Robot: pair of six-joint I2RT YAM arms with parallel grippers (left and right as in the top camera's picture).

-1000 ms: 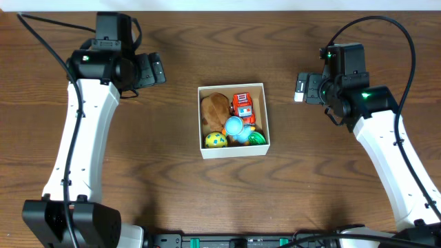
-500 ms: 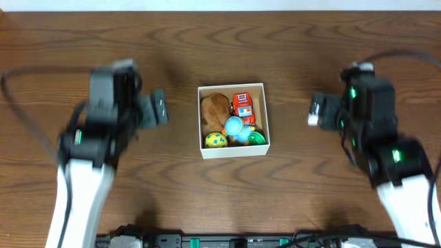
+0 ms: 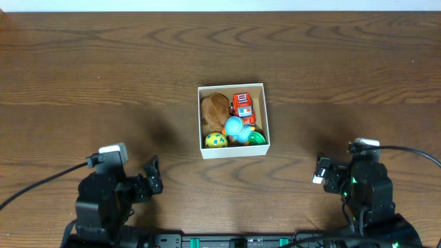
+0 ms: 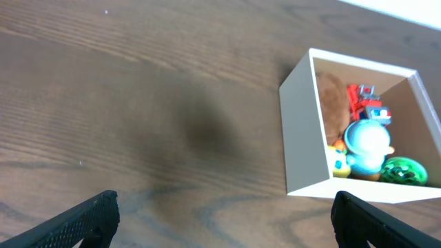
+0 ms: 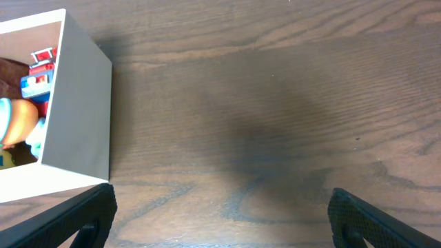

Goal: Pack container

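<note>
Fingers of the left gripper (image 4: 227,219) stand wide apart with nothing between them, and the right gripper (image 5: 224,219) is likewise spread and empty. Both arms sit low at the near edge of the table (image 3: 331,62), well apart from the container (image 3: 234,150), which rests mid-table. Packing looks finished or close to it: no toy lies loose on the wood in any view. Inside the one box are five toys, one of each: a brown plush (image 3: 215,106), a red toy vehicle (image 3: 242,105), a blue round toy (image 3: 235,127), a yellow ball (image 3: 216,140) and a green ball (image 3: 257,138).
</note>
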